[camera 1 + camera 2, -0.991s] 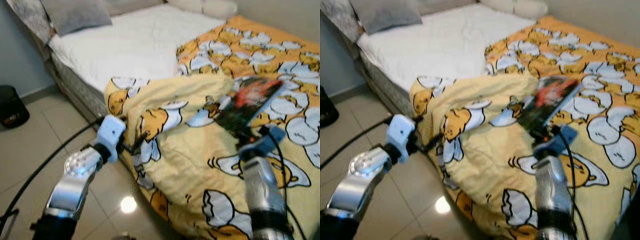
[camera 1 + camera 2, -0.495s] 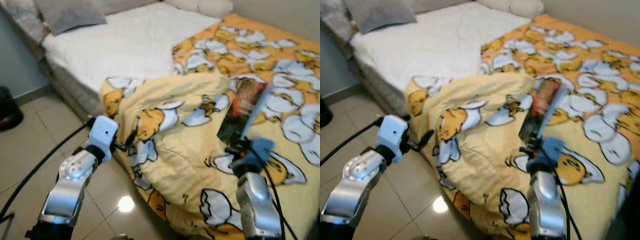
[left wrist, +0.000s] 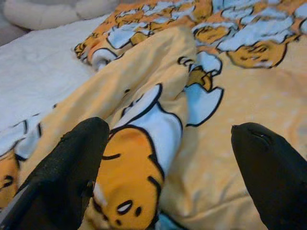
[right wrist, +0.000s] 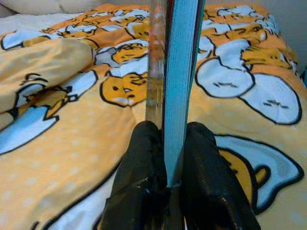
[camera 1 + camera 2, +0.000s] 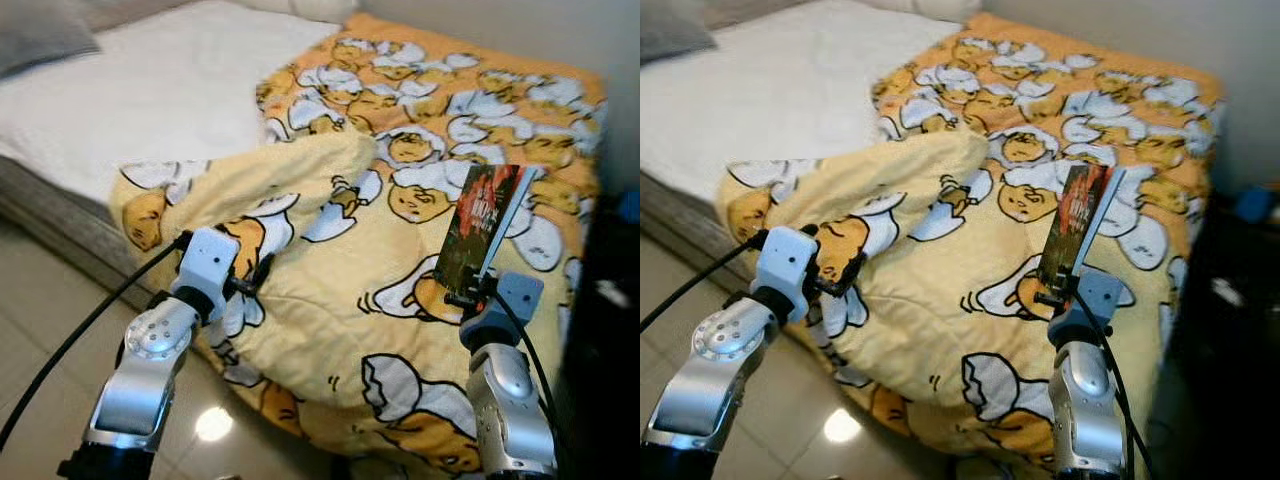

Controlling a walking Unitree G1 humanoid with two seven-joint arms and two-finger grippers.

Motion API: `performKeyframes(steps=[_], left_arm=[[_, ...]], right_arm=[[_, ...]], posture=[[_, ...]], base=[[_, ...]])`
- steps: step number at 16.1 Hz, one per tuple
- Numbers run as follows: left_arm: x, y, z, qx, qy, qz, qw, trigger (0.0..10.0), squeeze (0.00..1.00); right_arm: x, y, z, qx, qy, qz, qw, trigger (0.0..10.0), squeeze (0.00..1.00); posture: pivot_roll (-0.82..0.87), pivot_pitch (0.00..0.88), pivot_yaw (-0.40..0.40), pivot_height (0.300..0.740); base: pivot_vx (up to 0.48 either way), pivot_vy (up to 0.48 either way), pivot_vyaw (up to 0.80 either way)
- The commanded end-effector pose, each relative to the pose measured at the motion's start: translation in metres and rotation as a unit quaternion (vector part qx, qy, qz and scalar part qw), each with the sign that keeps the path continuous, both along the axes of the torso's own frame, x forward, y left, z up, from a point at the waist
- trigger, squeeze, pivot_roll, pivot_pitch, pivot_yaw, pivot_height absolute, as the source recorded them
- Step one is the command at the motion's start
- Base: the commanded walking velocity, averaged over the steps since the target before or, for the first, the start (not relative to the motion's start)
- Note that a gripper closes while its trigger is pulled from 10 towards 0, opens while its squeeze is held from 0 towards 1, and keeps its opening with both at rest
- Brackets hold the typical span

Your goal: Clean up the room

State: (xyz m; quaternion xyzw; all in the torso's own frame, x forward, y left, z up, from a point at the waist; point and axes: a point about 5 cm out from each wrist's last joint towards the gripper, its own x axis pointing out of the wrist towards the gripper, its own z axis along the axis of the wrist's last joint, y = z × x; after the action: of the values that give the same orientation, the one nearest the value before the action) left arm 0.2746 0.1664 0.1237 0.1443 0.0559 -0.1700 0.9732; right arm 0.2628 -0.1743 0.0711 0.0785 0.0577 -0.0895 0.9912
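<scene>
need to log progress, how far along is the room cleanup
Done: the book is off the bed, clamped upright in the right end effector. In hand: the book is held above the yellow blanket. The left end effector hangs open over the blanket's bunched fold. Left: putting the book away and straightening the blanket over the bare white mattress.

A white mattress [image 5: 150, 90] beside shiny tiled floor [image 5: 40, 330].
</scene>
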Motion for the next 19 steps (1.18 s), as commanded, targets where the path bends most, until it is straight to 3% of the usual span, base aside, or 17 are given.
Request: performKeyframes(steps=[1, 2, 3, 11, 19], left_arm=[[0.003, 0.004, -0.001, -0.012, 0.007, 0.024, 1.000, 10.0, 0.00], [0.010, 0.004, 0.001, -0.048, 0.007, 0.041, 0.998, 10.0, 0.00], [0.013, 0.004, 0.002, -0.051, 0.006, 0.038, 0.998, 10.0, 0.00], [0.017, 0.013, 0.009, -0.020, -0.012, 0.046, 0.999, 10.0, 0.00], [0.019, 0.012, 0.008, -0.021, -0.006, 0.043, 0.999, 10.0, 0.00]], right_arm=[[0.013, 0.013, 0.016, 0.001, -0.029, 0.038, 0.999, 10.0, 0.00], [0.018, 0.018, 0.018, -0.003, -0.027, 0.047, 0.999, 10.0, 0.00], [0.021, 0.019, 0.019, 0.001, -0.028, 0.038, 0.999, 10.0, 0.00], [0.021, 0.016, 0.010, 0.028, 0.001, 0.025, 0.999, 10.0, 0.00], [0.024, 0.024, 0.008, 0.031, 0.027, 0.037, 0.998, 10.0, 0.00]], posture=[[0.05, 0.000, -0.057, 0.740], [0.04, 0.000, -0.047, 0.740], [0.02, 0.000, -0.040, 0.740], [0.05, 0.000, -0.037, 0.740], [0.04, 0.000, -0.035, 0.740]], base=[[0.000, 0.000, 0.00], [0.000, 0.000, 0.00], [0.000, 0.000, -0.80], [0.000, 0.000, -0.80], [0.000, 0.375, -0.80]])
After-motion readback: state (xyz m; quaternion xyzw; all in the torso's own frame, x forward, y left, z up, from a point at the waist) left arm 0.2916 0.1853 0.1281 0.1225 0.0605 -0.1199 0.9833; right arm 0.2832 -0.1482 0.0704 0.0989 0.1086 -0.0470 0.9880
